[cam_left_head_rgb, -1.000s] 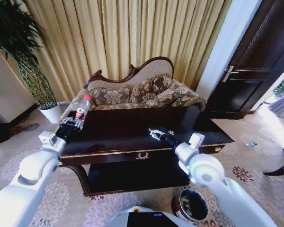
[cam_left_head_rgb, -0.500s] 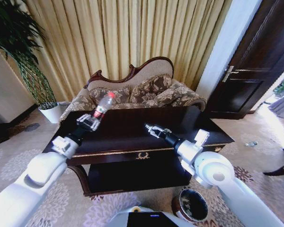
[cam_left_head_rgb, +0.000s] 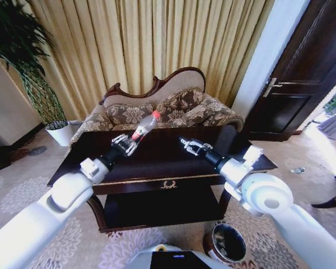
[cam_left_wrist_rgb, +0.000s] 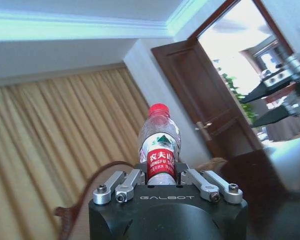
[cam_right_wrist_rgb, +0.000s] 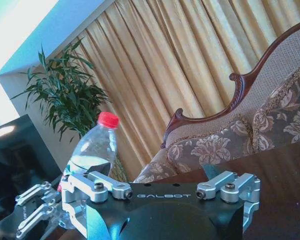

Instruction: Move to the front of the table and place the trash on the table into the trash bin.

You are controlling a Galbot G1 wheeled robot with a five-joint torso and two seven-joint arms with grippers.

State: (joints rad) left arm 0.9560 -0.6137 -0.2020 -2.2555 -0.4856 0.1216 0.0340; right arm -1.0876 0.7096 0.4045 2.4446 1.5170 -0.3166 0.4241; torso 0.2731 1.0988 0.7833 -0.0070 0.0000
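Here the left gripper [cam_left_wrist_rgb: 162, 181] clamps the bottle [cam_left_wrist_rgb: 160, 145], label readable

Head camera: I look forward and down from high up, over both arms to the bench [cam_left_head_rgb: 157, 159], sofa [cam_left_head_rgb: 173, 109] and curtains [cam_left_head_rgb: 151, 39] beyond.
Left wrist camera: sits right behind the left hand [cam_left_wrist_rgb: 162, 180], tilted upward toward the curtains [cam_left_wrist_rgb: 55, 130], ceiling and door [cam_left_wrist_rgb: 205, 100].
Right wrist camera: close behind the right hand [cam_right_wrist_rgb: 162, 192], facing across the bench to the sofa [cam_right_wrist_rgb: 240, 135].
Shared: all three catch the bottle [cam_left_head_rgb: 144, 126] [cam_left_wrist_rgb: 160, 145] [cam_right_wrist_rgb: 92, 147] and curtains [cam_right_wrist_rgb: 155, 65].
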